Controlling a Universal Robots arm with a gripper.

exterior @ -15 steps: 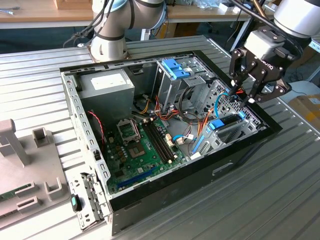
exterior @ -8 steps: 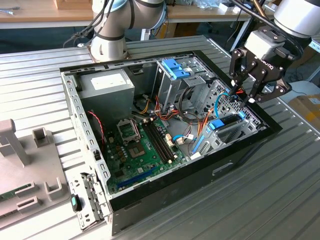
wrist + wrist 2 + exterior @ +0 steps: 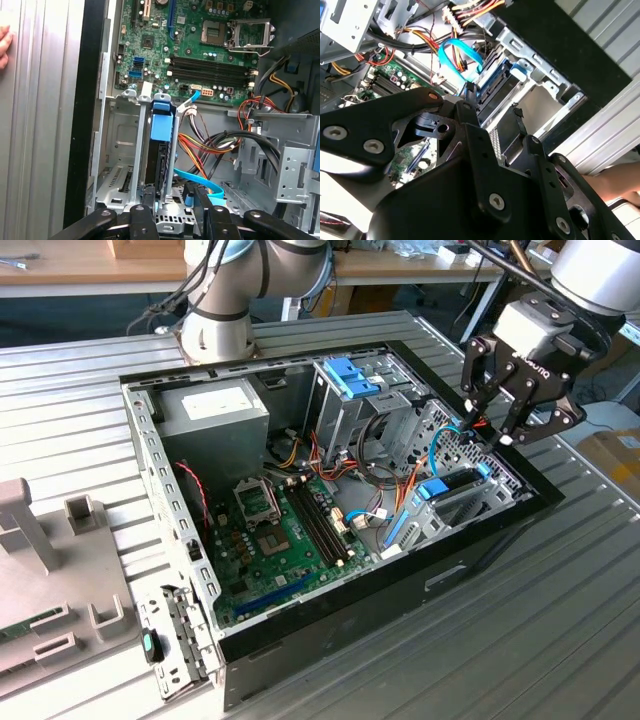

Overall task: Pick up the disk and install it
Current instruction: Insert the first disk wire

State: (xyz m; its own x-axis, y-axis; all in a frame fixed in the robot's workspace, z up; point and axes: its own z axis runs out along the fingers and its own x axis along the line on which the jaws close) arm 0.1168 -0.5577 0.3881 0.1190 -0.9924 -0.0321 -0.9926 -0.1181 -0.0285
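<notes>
The computer case (image 3: 400, 590) lies open on its side on the ribbed metal surface (image 3: 520, 640). In the exterior view the gripper (image 3: 490, 430) hangs over the case's two o'clock corner. Its fingers are partly open and nothing is between them.

The disk (image 3: 440, 490) sits at about three o'clock inside the case. It stands on edge in a low metal bay (image 3: 490, 495) against the case wall, below the gripper and apart from it. In the first wrist view the disk (image 3: 161, 127) shows a light-blue carrier tab at the end facing the motherboard (image 3: 200, 55), and its dark body runs back between the bay's upright rails. The gripper (image 3: 172, 207) is near the bay's other end, and its fingertips are clear of the carrier. How deep the disk is seated cannot be told. In the second wrist view the gripper (image 3: 492, 102) frames the disk (image 3: 496, 80), and a blue flat cable (image 3: 460, 57) loops just beside it.

In the exterior view the motherboard (image 3: 285, 530) fills the middle of the case and the power supply (image 3: 215, 410) lies at ten o'clock. A tall drive cage (image 3: 345, 405) with a blue-tabbed bracket on top stands at twelve o'clock. A grey fixture (image 3: 40, 540) rests on the surface at nine o'clock, outside the case.

A person's hand (image 3: 4, 45) rests on the surface beside the case in the first wrist view.
</notes>
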